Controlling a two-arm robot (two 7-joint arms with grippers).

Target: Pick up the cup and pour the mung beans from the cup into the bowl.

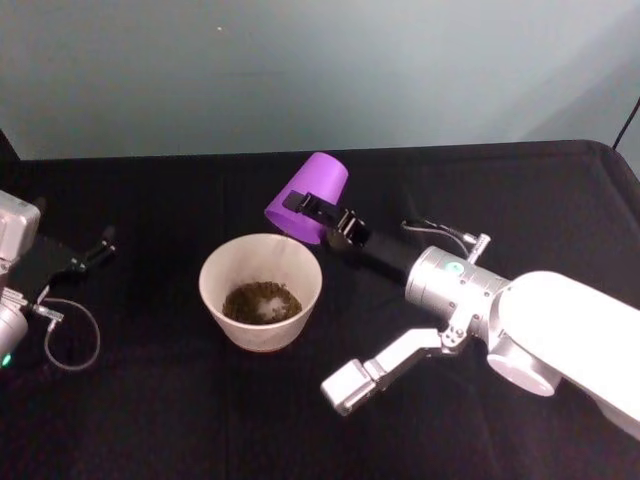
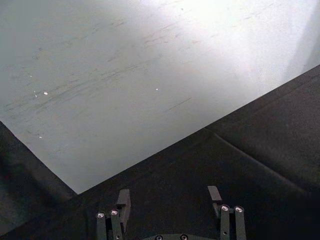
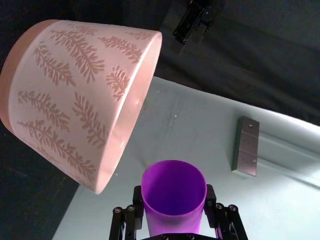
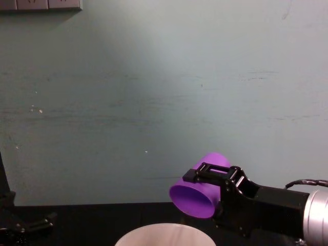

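Observation:
The purple cup (image 1: 308, 198) hangs tipped on its side over the far right rim of the bowl (image 1: 212, 268), its mouth turned down toward it. My right gripper (image 1: 322, 218) is shut on the cup's wall. A heap of mung beans (image 1: 262, 302) lies in the bottom of the bowl. From the chest, the cup (image 4: 197, 192) shows a plain purple mouth above the bowl's rim (image 4: 164, 231), held by the right gripper (image 4: 215, 188). In the right wrist view the cup (image 3: 174, 192) sits between the fingers (image 3: 138, 200), next to the bowl's leaf-patterned outside (image 3: 75, 105).
My left gripper (image 1: 98, 248) is parked at the table's left edge, open and holding nothing (image 2: 169, 200). Black cloth covers the table (image 1: 480, 180), and a pale green wall stands behind it. A loose cable (image 1: 70, 340) loops beside the left arm.

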